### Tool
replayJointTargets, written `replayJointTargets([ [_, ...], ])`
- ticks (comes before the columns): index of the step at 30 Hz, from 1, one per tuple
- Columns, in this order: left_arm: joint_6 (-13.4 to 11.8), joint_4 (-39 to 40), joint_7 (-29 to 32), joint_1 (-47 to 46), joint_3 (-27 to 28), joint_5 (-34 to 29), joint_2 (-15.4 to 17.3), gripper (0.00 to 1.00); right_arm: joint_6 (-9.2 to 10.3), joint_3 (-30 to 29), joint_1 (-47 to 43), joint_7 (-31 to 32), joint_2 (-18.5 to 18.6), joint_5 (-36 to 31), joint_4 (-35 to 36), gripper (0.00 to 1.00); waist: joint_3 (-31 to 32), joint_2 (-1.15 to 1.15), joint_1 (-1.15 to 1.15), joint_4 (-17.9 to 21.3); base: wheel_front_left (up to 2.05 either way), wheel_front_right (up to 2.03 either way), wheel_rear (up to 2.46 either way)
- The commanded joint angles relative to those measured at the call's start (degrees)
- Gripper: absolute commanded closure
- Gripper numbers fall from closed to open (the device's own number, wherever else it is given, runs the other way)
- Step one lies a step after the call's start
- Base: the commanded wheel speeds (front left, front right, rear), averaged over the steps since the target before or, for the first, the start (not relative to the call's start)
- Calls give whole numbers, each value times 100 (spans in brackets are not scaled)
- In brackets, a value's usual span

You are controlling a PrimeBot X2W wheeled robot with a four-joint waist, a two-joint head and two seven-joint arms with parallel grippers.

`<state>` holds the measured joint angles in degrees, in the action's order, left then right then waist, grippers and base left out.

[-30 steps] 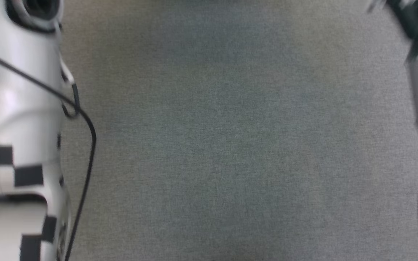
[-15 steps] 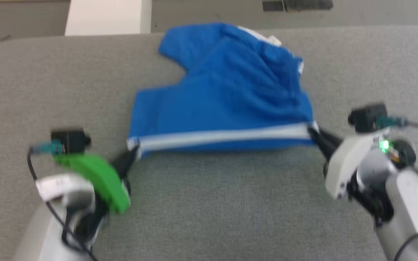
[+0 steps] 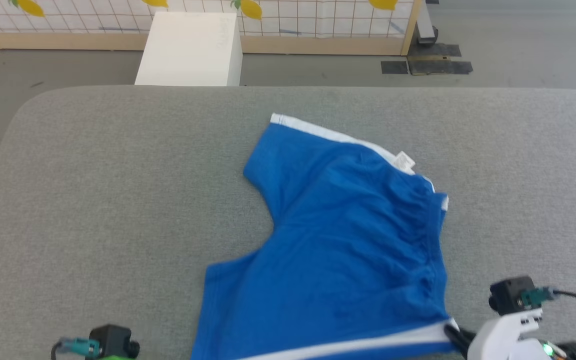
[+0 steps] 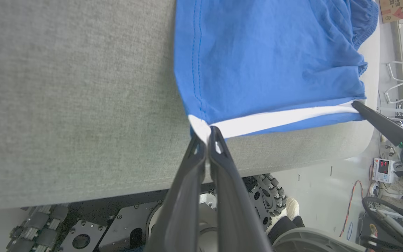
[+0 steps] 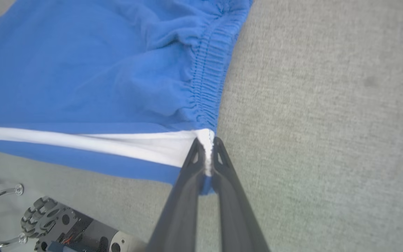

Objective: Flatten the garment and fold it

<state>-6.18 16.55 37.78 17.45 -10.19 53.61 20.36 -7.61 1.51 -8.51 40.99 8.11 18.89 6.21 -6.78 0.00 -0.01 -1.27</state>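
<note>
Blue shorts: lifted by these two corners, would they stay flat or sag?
Likely floppy: the shorts wrinkle and bunch at the waistband, so the middle would probably sag. Seemingly light: left pincer and right pincer grip mere corners.

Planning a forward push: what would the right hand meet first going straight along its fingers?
The shorts it pinches: the right hand is shut on the white stripe, with the gathered waistband directly ahead, so fabric would probably bunch.

A robotics lab: just beyond the right end effector (image 4: pixel 357 105) sit a red-digit meter (image 4: pixel 383 168) and loose cables (image 4: pixel 385 217); black tape (image 3: pixel 425 65) marks the floor (image 3: pixel 318 70) far ahead.
</note>
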Motion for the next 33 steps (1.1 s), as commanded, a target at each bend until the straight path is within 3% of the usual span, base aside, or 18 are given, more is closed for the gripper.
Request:
replayJointTargets([
  [1, -89, 121, 35, 216, 62, 75, 92, 100, 12, -122, -218, 184, -16, -65, 184, 100, 44, 0, 1, -44, 0, 0, 0],
  [4, -35, 413, -107, 351, 95, 50, 79, 100, 12, -207, -547, 481, -94, -80, 605, 100, 58, 0, 1, -50, 0, 0, 0],
  [8, 289, 538, -767, 10, 158, -184, -104, 100, 12, -217, -648, 424, -184, -48, 1094, 100, 23, 0, 1, 27, 0, 0, 0],
  [17, 651, -387, -2236, -1904, 24, -987, -819, 100, 12, 227, 127, -288, -143, -56, 1287, 100, -316, 0, 1, 358, 0, 0, 0],
  [25, 508, -1695, -2897, -3678, 60, -1248, -1378, 100, 12, 368, 1207, -890, -159, -83, 958, 100, -903, 0, 1, 640, 0, 0, 0],
  [33, 266, -3110, -3248, -5285, -93, -1789, -1467, 100, 12, 213, 2035, -1213, -372, -157, 416, 100, -1510, 0, 1, 818, 0, 0, 0],
])
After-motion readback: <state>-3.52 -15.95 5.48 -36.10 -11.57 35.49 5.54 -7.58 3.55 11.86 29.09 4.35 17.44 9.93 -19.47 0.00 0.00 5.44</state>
